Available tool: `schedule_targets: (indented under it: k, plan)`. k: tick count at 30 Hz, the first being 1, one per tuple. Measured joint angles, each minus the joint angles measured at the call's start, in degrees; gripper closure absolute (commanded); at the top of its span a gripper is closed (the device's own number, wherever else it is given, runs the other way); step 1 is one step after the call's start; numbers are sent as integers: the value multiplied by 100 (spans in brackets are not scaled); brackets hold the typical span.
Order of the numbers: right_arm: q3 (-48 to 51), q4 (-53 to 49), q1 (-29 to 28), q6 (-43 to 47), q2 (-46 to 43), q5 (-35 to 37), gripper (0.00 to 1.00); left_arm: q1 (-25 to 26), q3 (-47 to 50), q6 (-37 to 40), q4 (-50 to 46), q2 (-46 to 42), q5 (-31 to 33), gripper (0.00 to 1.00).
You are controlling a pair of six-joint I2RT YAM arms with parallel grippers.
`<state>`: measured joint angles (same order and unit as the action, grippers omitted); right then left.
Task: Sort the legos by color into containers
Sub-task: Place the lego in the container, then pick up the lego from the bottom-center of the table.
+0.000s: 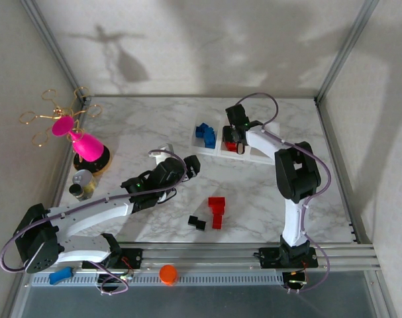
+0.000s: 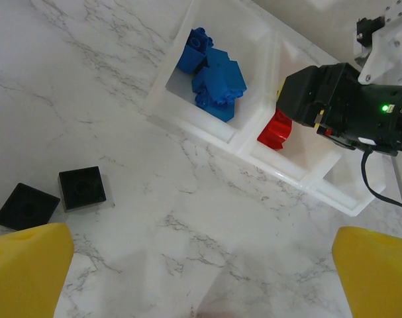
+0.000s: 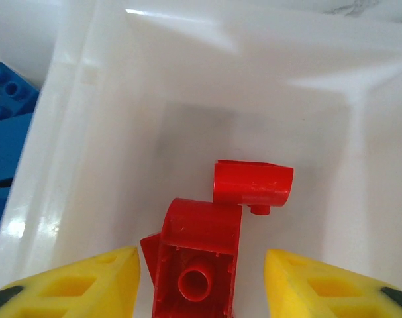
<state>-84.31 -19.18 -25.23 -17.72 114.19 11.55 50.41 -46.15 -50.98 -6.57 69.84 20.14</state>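
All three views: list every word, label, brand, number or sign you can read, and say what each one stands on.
No text can be read in any view.
The small can by the pink cup: any label is too small to read.
The red legos, blue legos and black legos: no lettering shows.
The right arm: one lit green light, no writing.

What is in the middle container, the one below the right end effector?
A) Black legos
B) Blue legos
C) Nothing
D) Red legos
D: the right wrist view shows red legos lying on the floor of the middle container, just below the right end effector.
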Motion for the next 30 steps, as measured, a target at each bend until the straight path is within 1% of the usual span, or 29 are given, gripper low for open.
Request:
schedule_targets:
  k: [3, 9, 16, 24, 28, 30]
  plan:
    - [146, 15, -20, -2, -295, -92, 45, 0, 0, 0, -7, -9, -44, 0]
    - [599, 22, -116, -13, -1189, -247, 45, 11, 17, -9, -11, -179, -109, 0]
    - [1504, 55, -297, -175, -2127, -389, 46, 179, 251, -160, -22, -551, -107, 1]
    - [2754, 17, -866, -535, -3110, -422, 44, 474, 682, -442, -214, -883, -81, 1]
    - [3445, -11, -1255, -802, -3648, -428, 42, 564, 1025, -678, -348, -1239, 4, 0]
    - [3709, -13, -1499, -946, -3801, -409, 40, 577, 1209, -796, -400, -1416, 50, 0]
